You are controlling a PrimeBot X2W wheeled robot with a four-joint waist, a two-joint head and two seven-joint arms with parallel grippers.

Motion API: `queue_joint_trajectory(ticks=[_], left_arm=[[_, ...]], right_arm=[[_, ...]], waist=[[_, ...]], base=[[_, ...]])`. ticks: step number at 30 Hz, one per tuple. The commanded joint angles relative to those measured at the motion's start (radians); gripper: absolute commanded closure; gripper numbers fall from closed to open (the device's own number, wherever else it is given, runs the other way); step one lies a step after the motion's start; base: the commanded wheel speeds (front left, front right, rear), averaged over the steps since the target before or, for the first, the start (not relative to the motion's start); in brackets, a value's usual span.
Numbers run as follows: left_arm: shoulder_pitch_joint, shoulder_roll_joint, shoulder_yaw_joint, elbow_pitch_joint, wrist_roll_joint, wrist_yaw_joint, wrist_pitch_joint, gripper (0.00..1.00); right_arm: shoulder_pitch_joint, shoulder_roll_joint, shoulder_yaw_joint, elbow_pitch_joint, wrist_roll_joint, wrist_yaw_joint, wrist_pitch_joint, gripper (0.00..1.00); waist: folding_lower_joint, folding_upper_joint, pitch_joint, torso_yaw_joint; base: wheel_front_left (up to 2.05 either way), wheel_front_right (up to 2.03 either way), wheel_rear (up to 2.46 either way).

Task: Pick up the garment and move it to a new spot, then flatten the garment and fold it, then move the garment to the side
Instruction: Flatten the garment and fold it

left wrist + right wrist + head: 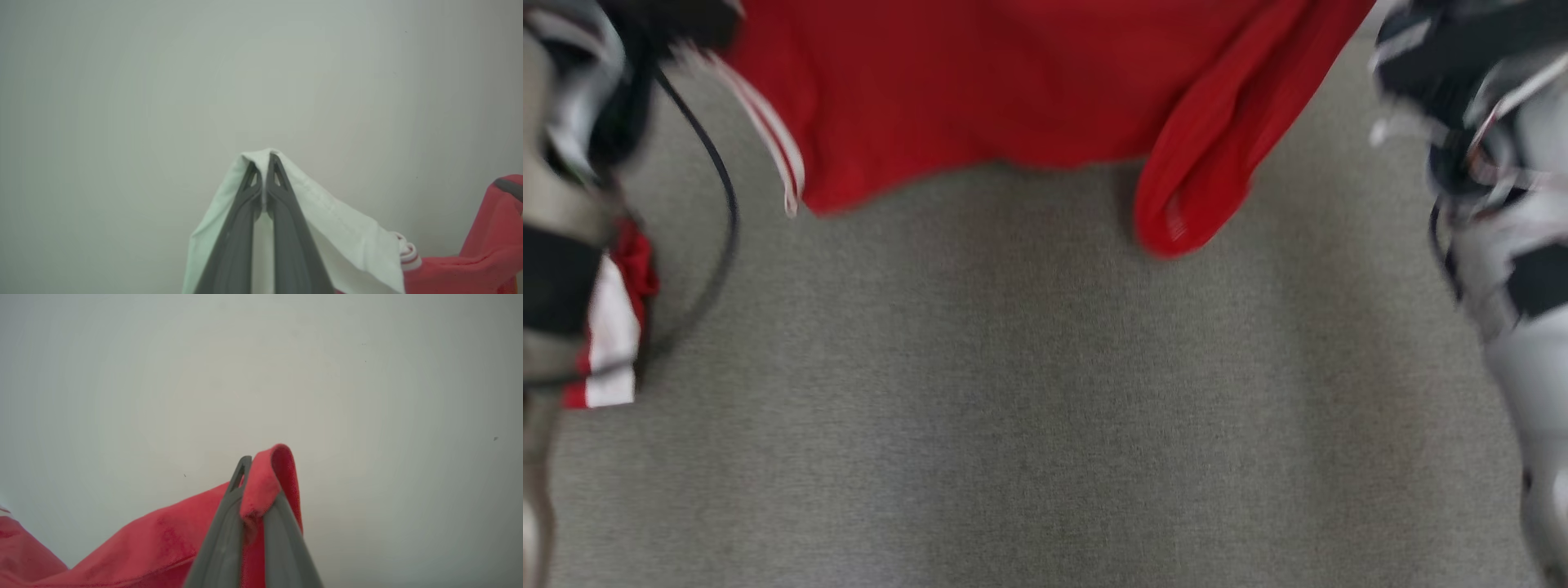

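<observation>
The garment [980,90], red with white stripes along one edge, hangs stretched across the top of the head view above the grey surface, and one sleeve droops at its right. In the left wrist view my left gripper [264,161] is shut on a white part of the garment [351,241], which drapes over both fingers. In the right wrist view my right gripper [255,461] is shut on a red fold of the garment [163,539]. My two forearms, blurred, frame the head view at far left [572,163] and far right [1503,245].
A grey cloth-covered surface [1045,408] spreads below the hanging garment. A black cable [719,204] loops beside my left arm. A pale plain background lies behind both wrist views.
</observation>
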Motion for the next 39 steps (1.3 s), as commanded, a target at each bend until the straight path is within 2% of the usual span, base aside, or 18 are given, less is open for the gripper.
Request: queue_joint_trajectory(ticks=[1,6,10,18,25,30,36,39], left_arm=[[-0.066,0.005,-0.002,0.022,0.003,0.002,0.013,1.0],[-0.397,-0.003,0.016,0.17,0.015,0.002,0.008,1.0],[-0.604,-0.004,0.004,0.279,0.037,0.002,-0.016,1.0],[-0.835,-0.015,-0.045,0.45,0.049,0.002,-0.047,1.0],[-0.926,-0.031,-0.085,0.546,0.017,0.002,-0.087,1.0],[-0.916,-0.038,-0.128,0.578,-0.013,0.002,-0.108,1.0],[-0.881,-0.037,-0.151,0.567,-0.071,0.002,-0.143,1.0],[-0.799,-0.025,-0.206,0.511,-0.086,0.002,-0.159,1.0]], right_arm=[[-0.058,-0.004,-0.006,0.015,0.007,-0.002,0.006,1.0],[-0.375,0.007,-0.034,0.123,0.031,-0.002,0.034,1.0],[-0.577,0.017,-0.046,0.218,0.014,-0.002,0.027,1.0],[-0.826,0.026,-0.023,0.39,-0.054,-0.002,-0.003,1.0],[-0.919,0.026,0.006,0.503,-0.077,-0.002,-0.027,1.0],[-0.935,0.034,0.043,0.55,-0.085,-0.002,-0.043,1.0],[-0.916,0.045,0.075,0.557,-0.06,-0.002,-0.058,1.0],[-0.854,0.05,0.101,0.533,-0.036,-0.002,-0.077,1.0]], waist=[[-0.0003,-0.0002,0.187,-0.048],[-0.0003,-0.0002,0.3,-0.067],[-0.0003,-0.0002,0.342,-0.074],[-0.0003,-0.0002,0.374,-0.076],[-0.0003,-0.0002,0.399,-0.066],[-0.0003,-0.0002,0.412,-0.055],[-0.0003,-0.0002,0.432,-0.05],[-0.0003,-0.0002,0.419,-0.046]], base=[[0.0,0.0,0.0],[0.0,0.0,0.0],[0.0,0.0,0.0],[0.0,0.0,0.0],[0.0,0.0,0.0],[0.0,0.0,0.0],[0.0,0.0,0.0],[0.0,0.0,0.0]])
